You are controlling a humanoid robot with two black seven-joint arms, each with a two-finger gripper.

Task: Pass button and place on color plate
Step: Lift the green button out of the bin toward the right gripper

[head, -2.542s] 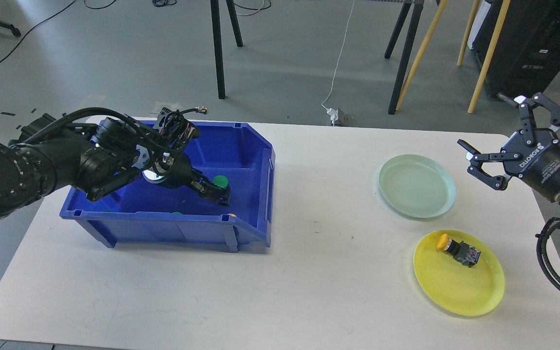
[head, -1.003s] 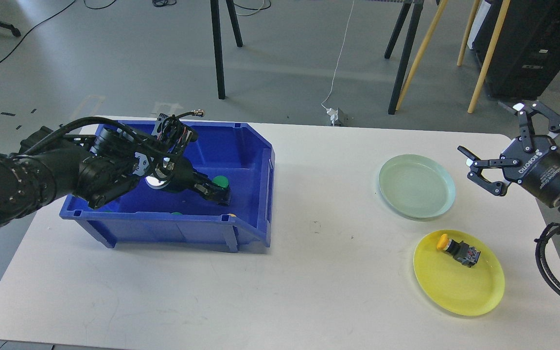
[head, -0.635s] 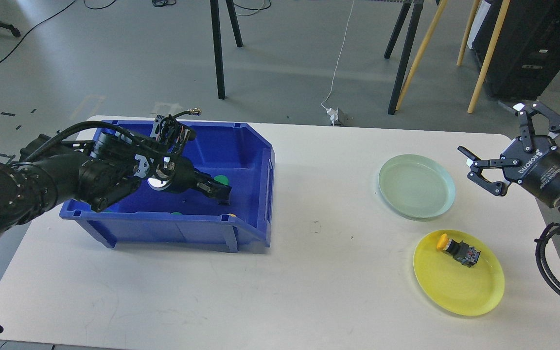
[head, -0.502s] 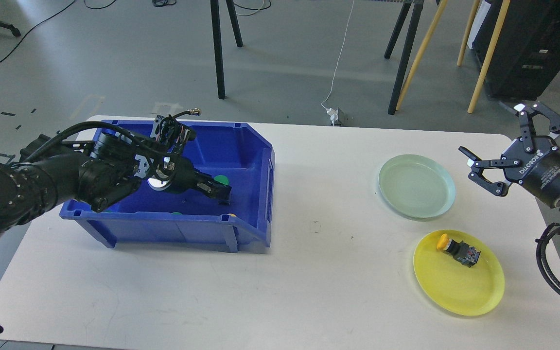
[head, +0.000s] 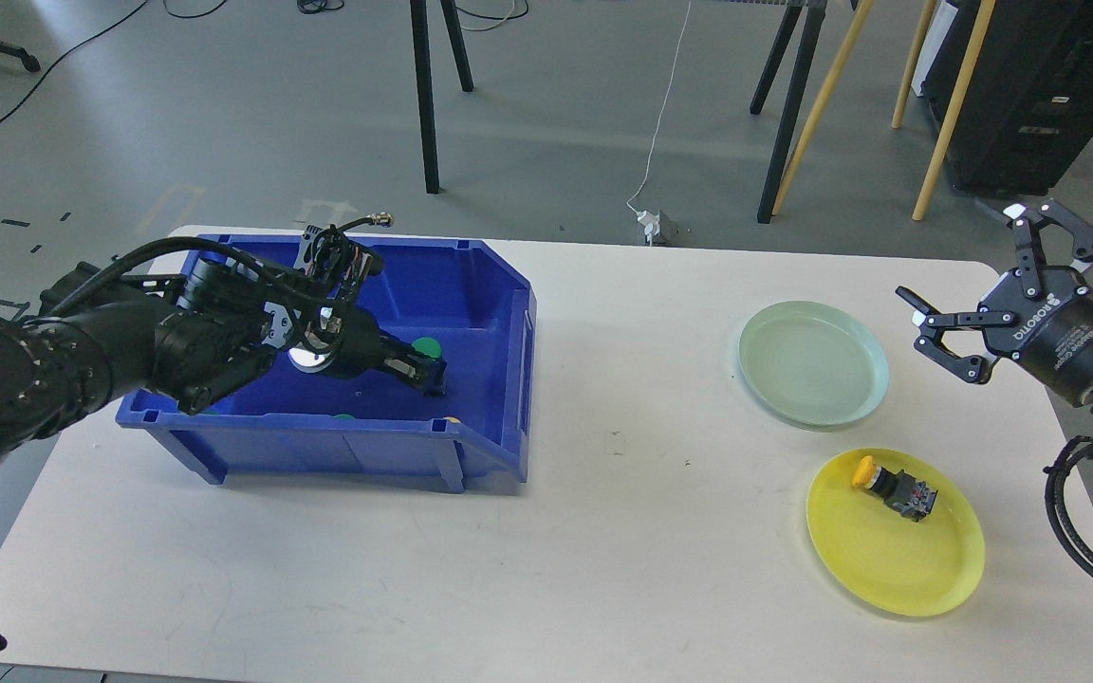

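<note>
The left gripper (head: 425, 372) is reaching into the blue bin (head: 485, 285), closing on the green button (head: 427, 347); it should be lifting straight up, clear of the wall. The right gripper (head: 969, 285) is waiting wide open beside the green plate (head: 813, 363).

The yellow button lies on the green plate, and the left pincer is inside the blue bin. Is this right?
Not quite. The head view shows the yellow button lying on the yellow plate; the green plate holds nothing. The left pincer is inside the blue bin, as you say.
</note>
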